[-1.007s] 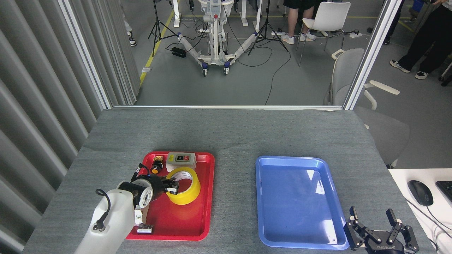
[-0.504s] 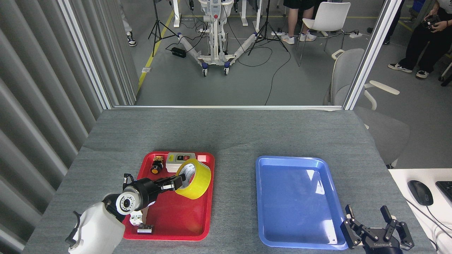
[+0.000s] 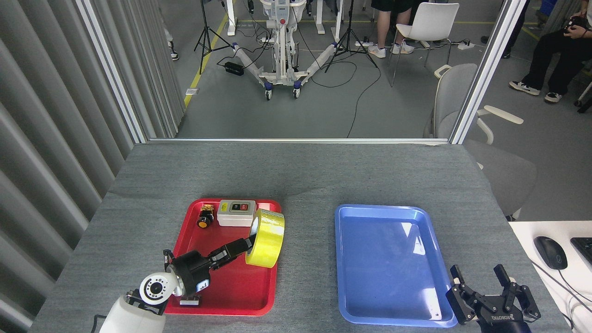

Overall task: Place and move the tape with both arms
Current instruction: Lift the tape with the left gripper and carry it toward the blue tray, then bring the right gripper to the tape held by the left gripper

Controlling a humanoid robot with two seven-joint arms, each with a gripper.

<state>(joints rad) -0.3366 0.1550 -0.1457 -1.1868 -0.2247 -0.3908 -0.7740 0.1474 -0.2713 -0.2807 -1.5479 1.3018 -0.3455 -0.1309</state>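
Lifted off the red plastic tray [image 3: 217,296] and tipped on edge since a moment ago: translucent yellow tape roll [image 3: 267,238], clamped in left pincer [image 3: 247,244], heading right. Right pincer [image 3: 492,300] spread wide, empty, waiting near blue tray [image 3: 388,263].

The left gripper's [image 3: 245,246] fingertips are disappearing behind the tape [image 3: 265,238], so their hold is not showing. The tape is covering the red tray's [image 3: 222,296] right rim. The right gripper's [image 3: 493,289] base is running off the near edge. The switch box's [image 3: 237,212] button markings are reading too small.
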